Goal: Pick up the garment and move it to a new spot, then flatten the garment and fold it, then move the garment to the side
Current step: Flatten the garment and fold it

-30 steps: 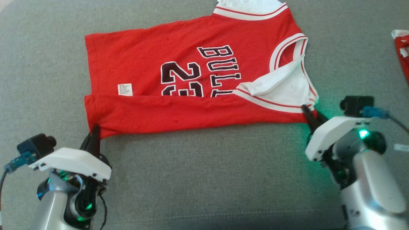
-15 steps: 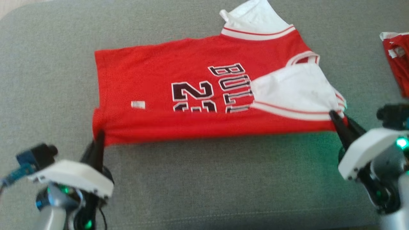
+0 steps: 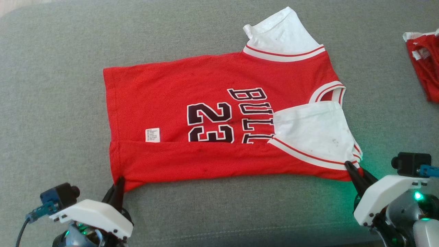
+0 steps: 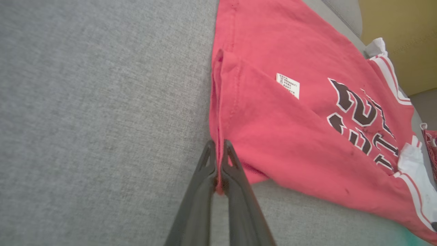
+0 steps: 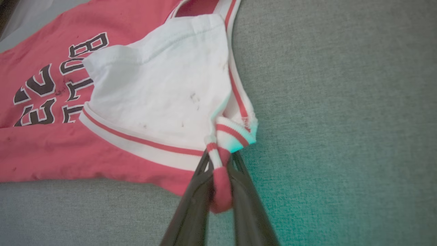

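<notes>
So the left gripper [image 3: 118, 181] is pinched tight on the near-left hem corner of the red jersey [image 3: 205, 82], and the right gripper [image 3: 349, 167] is clamped on its bunched near-right shoulder trim. The jersey lies spread on the grey cushion [image 3: 51, 85] with its near strip folded over. The red scrap [image 3: 423, 58] at the far right might be another garment.

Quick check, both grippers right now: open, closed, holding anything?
Left gripper: jaws closed on the jersey's near hem corner.
Right gripper: jaws closed on the jersey's bunched shoulder trim.
</notes>
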{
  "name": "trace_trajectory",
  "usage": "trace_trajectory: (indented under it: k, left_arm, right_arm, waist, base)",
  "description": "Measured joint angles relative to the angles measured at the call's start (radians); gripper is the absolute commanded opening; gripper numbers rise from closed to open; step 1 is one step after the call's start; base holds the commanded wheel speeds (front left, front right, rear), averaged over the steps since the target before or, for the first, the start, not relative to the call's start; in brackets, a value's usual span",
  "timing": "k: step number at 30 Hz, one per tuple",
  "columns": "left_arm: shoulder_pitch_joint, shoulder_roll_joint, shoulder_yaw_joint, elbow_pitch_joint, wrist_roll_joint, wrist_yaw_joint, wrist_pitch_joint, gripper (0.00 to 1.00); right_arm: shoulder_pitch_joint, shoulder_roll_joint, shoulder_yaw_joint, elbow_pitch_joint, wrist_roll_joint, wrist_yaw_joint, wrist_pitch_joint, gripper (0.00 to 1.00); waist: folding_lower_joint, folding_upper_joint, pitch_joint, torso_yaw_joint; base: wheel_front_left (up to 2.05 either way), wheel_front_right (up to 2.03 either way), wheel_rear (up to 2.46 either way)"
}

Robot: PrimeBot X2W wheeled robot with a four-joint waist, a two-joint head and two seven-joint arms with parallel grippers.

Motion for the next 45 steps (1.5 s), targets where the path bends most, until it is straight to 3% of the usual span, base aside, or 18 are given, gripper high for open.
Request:
trace_trajectory:
  k: [3,4,6,11,17,21,30,36,45]
  left_arm:
    - [0.0,0.0,0.001,0.015,0.0,0.0,-0.006,0.02]
    - [0.0,0.001,0.001,0.017,0.0,0.0,-0.006,0.22]
    - [-0.001,0.002,0.003,0.017,0.0,-0.003,-0.007,1.0]
    - [-0.001,0.017,0.03,0.005,0.001,-0.004,-0.026,1.0]
    - [-0.035,0.084,0.053,-0.053,0.04,0.002,-0.03,1.0]
    - [-0.152,0.145,0.037,-0.067,0.091,-0.002,0.016,1.0]
    - [-0.479,0.265,-0.033,0.007,0.189,-0.057,0.174,1.0]
    - [-0.603,0.303,-0.045,0.059,0.206,-0.071,0.253,1.0]
    - [-0.66,0.325,-0.061,0.082,0.214,-0.086,0.296,1.0]
  right_arm:
    - [0.0,0.005,-0.001,0.011,0.0,0.0,-0.02,0.04]
    - [0.0,0.005,-0.001,0.014,-0.001,0.0,-0.024,0.28]
    - [0.0,0.005,-0.005,0.017,-0.002,0.0,-0.033,0.97]
    - [0.001,0.004,-0.019,0.005,-0.003,0.0,-0.061,1.0]
    - [-0.008,-0.001,-0.034,-0.067,-0.022,0.0,-0.105,1.0]
    - [-0.081,-0.012,-0.008,-0.101,-0.037,0.0,-0.111,1.0]
    - [-0.321,-0.067,0.139,-0.102,-0.046,0.0,-0.13,1.0]
    - [-0.428,-0.086,0.218,-0.07,-0.044,0.0,-0.154,1.0]
    - [-0.479,-0.101,0.25,-0.034,-0.035,0.0,-0.182,1.0]
  waist:
    - [0.0,0.0,0.0,-0.003]
    - [0.0,0.0,0.001,-0.004]
    - [0.0,0.0,0.002,-0.006]
    - [0.0,0.0,0.006,-0.01]
    - [0.0,0.0,0.025,-0.017]
    - [0.0,0.0,0.05,-0.021]
    - [0.0,0.0,0.171,-0.035]
    - [0.0002,-0.0001,0.264,-0.049]
    - [0.0002,-0.0001,0.327,-0.064]
  base:
    - [0.0,0.0,0.0]
    - [0.0,0.0,0.0]
    - [0.0,0.0,0.0]
    - [0.0,0.0,0.0]
    - [0.0,0.0,0.0]
    - [0.0,0.0,0.0]
    - [0.0,0.0,0.0]
    - [0.0,0.0,0.0]
    - [0.0,0.0,0.0]
